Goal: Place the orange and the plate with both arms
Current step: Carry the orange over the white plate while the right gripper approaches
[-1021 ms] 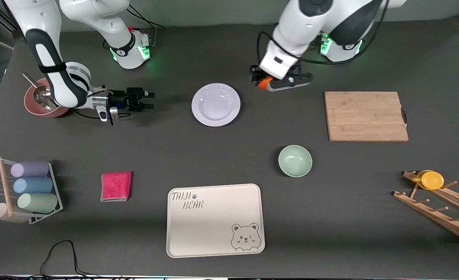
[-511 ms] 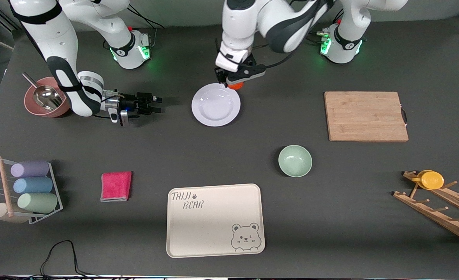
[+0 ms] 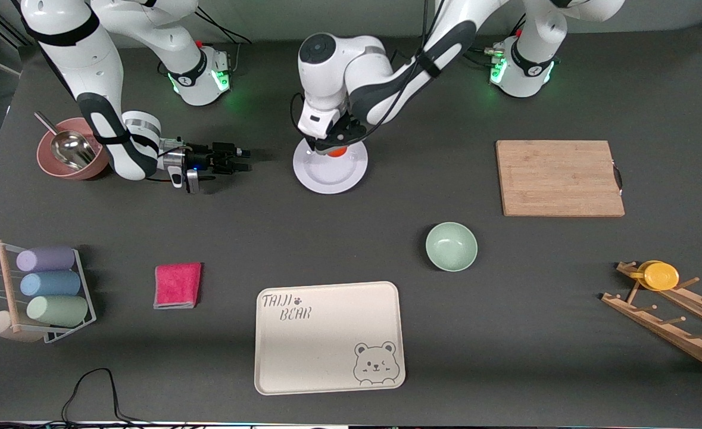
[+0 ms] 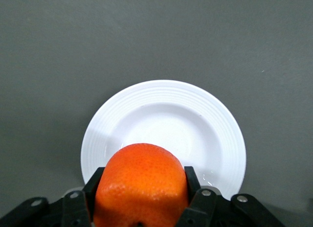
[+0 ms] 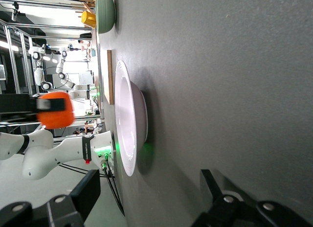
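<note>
Left hand (image 3: pixel 329 145), orange (image 3: pixel 337 151) now over plate (image 3: pixel 330 173)

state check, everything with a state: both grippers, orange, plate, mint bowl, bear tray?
left gripper: shut on orange, over the plate
orange: held, above the plate, not yet down
plate: flat on table, nothing on it
right gripper: open, empty, beside the plate
mint bowl: upright, empty
bear tray: flat, empty

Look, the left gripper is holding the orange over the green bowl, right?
Not quite. The left gripper does hold the orange, but over the white plate, not the green bowl. The left wrist view shows it.
</note>
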{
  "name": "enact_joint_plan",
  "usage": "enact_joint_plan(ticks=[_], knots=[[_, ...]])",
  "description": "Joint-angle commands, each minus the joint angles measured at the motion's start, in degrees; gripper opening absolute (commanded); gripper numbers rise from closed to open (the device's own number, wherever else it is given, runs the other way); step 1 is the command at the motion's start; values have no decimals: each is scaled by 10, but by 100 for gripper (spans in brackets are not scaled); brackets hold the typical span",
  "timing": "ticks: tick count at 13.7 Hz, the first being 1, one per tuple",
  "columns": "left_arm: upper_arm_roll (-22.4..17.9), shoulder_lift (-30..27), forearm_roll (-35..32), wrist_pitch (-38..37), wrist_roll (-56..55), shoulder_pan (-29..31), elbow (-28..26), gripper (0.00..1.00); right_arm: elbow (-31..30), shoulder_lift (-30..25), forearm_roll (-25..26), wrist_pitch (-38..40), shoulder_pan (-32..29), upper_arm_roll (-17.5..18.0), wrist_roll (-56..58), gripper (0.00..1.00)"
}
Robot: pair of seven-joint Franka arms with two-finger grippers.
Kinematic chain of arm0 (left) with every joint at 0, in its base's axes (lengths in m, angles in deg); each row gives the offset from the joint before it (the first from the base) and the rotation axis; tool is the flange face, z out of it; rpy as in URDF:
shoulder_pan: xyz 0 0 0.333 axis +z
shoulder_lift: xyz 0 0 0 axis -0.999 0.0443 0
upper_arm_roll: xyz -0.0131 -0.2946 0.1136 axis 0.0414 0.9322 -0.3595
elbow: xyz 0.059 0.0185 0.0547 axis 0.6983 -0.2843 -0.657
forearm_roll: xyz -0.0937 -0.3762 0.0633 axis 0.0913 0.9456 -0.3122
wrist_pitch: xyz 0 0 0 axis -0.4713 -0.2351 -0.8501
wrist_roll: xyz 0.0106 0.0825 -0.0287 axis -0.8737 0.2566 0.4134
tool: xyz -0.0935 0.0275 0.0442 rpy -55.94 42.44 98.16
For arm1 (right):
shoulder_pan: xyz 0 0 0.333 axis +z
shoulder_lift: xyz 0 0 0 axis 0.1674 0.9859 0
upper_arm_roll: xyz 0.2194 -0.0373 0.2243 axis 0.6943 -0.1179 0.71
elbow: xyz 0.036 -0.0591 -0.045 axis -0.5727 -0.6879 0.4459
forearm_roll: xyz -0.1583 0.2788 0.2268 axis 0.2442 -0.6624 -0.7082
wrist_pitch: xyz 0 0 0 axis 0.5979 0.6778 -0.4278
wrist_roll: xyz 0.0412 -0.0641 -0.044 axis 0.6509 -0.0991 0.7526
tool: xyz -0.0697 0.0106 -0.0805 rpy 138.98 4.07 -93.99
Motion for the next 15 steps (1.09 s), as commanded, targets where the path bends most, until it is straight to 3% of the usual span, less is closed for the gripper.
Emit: enact_joint_plan(ticks=[1, 3, 7, 12, 13, 14, 15], knots=[[-8, 51, -38, -10, -9, -19, 35, 0, 3, 7, -15, 6, 6, -2, 5, 57], [-9, 66, -44, 18, -10, -22, 35, 0, 3, 7, -15, 6, 6, -2, 6, 45], [-24, 85, -41, 54, -10, -24, 35, 0, 4, 7, -15, 5, 6, -2, 5, 31], [-26, 100, -43, 80, -14, -32, 35, 0, 7, 28, -15, 5, 6, -1, 17, 34], [-27, 103, -41, 80, -15, -38, 35, 9, 7, 29, -15, 5, 7, -1, 17, 37], [-31, 104, -41, 81, -15, -39, 35, 25, 7, 29, -15, 5, 7, -1, 17, 37], [-37, 105, -41, 81, -16, -46, 35, 49, 7, 30, -15, 4, 7, 0, 17, 37]])
